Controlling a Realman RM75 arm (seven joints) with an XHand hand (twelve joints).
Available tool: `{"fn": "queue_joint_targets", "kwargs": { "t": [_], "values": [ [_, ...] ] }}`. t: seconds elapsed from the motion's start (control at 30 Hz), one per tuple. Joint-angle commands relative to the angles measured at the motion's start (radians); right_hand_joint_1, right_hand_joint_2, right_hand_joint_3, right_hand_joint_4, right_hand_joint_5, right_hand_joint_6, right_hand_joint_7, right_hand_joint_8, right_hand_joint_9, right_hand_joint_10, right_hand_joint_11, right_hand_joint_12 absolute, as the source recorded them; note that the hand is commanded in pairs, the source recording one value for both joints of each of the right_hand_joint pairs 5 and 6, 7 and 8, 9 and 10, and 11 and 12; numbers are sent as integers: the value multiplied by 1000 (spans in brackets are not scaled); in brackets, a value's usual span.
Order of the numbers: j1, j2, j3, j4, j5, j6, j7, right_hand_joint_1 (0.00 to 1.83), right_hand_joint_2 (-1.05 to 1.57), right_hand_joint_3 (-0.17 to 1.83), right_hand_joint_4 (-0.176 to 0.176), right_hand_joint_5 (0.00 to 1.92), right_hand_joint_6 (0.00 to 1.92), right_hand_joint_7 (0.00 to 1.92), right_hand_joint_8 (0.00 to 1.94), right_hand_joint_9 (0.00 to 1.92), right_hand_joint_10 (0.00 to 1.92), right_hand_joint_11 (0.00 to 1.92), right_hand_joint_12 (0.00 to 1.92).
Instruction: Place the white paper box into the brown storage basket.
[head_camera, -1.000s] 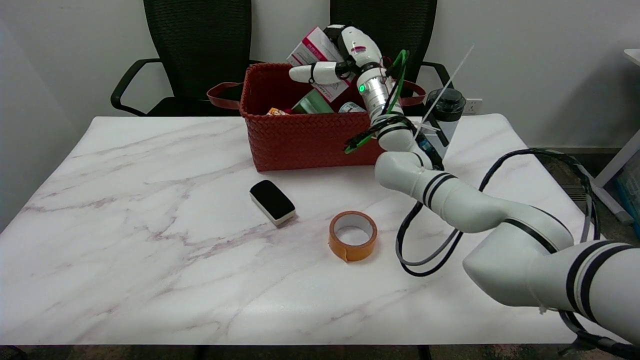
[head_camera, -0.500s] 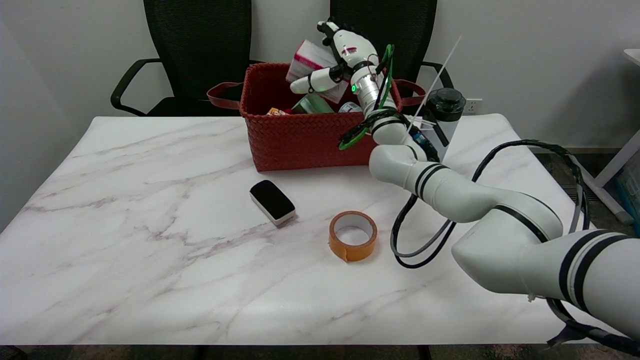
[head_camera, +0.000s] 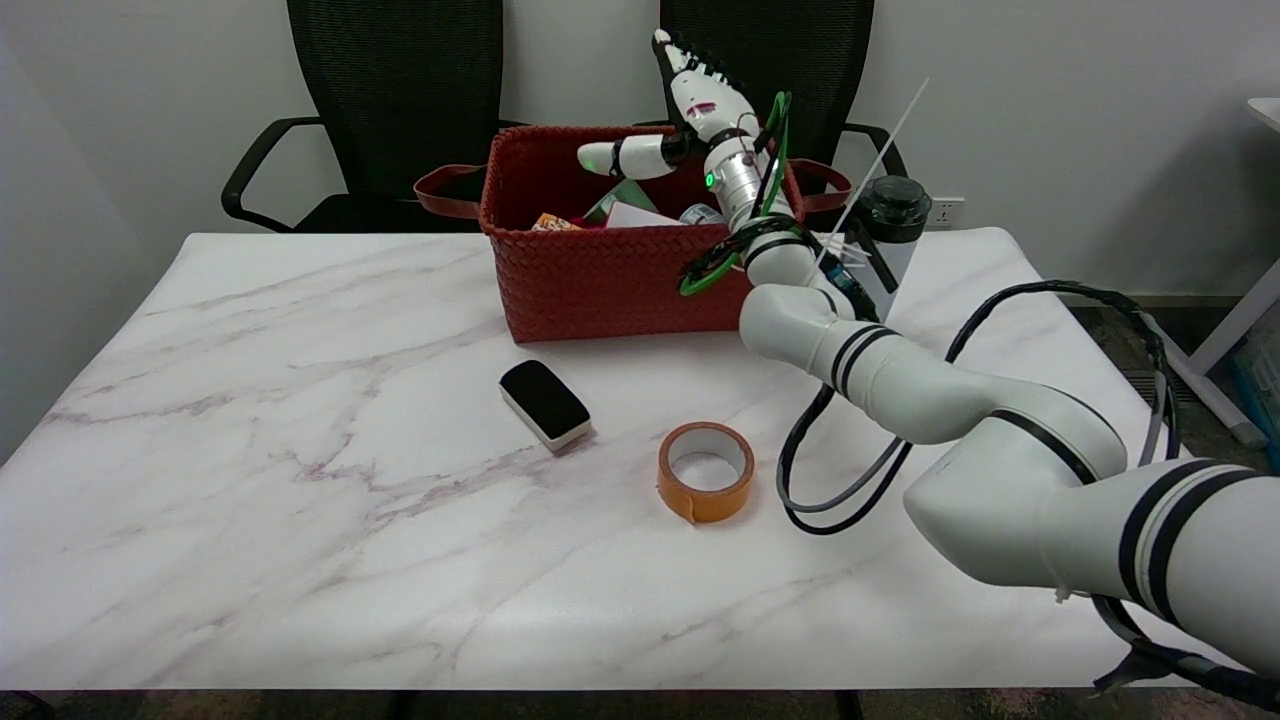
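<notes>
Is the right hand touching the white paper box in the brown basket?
Apart. The head view shows the right hand open above the basket, with clear space down to the white paper box inside.

1 basket (head_camera: 610, 275) on bench (head_camera: 300, 450), several items inside, count unclear. 1 white box (head_camera: 640, 215) in basket. 1 eraser (head_camera: 545, 403), 1 tape roll (head_camera: 705, 470), 1 bottle (head_camera: 888, 235), 2 chairs (head_camera: 400, 90).
</notes>
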Motion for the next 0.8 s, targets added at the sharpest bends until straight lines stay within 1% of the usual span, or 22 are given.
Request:
{"fn": "queue_joint_targets", "kwargs": {
  "t": [0.03, 0.07, 0.17, 0.23, 0.27, 0.37, 0.47, 0.5, 0.57, 0.73, 0.8],
  "values": [
    [-161, 108, 54, 351, 129, 28, -23, 647, 565, 116, 0, 0, 0, 114, 114, 109, 109, 135, 135],
    [-192, 124, 73, 414, 135, 33, -23, 649, 594, -5, 0, 0, 0, 111, 111, 138, 138, 153, 153],
    [-279, 181, 139, 601, 172, 52, -24, 667, 602, -165, 0, 0, 0, 125, 125, 177, 177, 196, 196],
    [-340, 216, 177, 707, 202, 65, -37, 690, 626, -175, 0, 0, 0, 157, 157, 210, 210, 269, 269],
    [-380, 236, 200, 771, 224, 73, -61, 696, 634, -175, 0, 0, 0, 168, 168, 217, 217, 283, 283],
    [-479, 277, 240, 890, 287, 116, -142, 715, 642, -175, 0, 0, 0, 189, 189, 229, 229, 305, 305],
    [-563, 301, 271, 984, 334, 165, -190, 721, 642, -175, 0, 0, 0, 197, 197, 233, 233, 315, 315],
    [-588, 306, 281, 1004, 344, 179, -193, 758, 642, -175, 0, 0, 0, 197, 197, 234, 234, 316, 316],
    [-654, 317, 307, 1051, 359, 206, -193, 766, 642, -175, 0, 0, 0, 197, 197, 235, 235, 321, 321],
    [-801, 329, 361, 1127, 368, 273, -194, 778, 645, -175, 0, 0, 0, 195, 195, 231, 231, 362, 362],
    [-855, 329, 383, 1160, 371, 296, -194, 814, 620, -175, 0, 2, 2, 209, 209, 220, 220, 369, 369]
  ]
}}
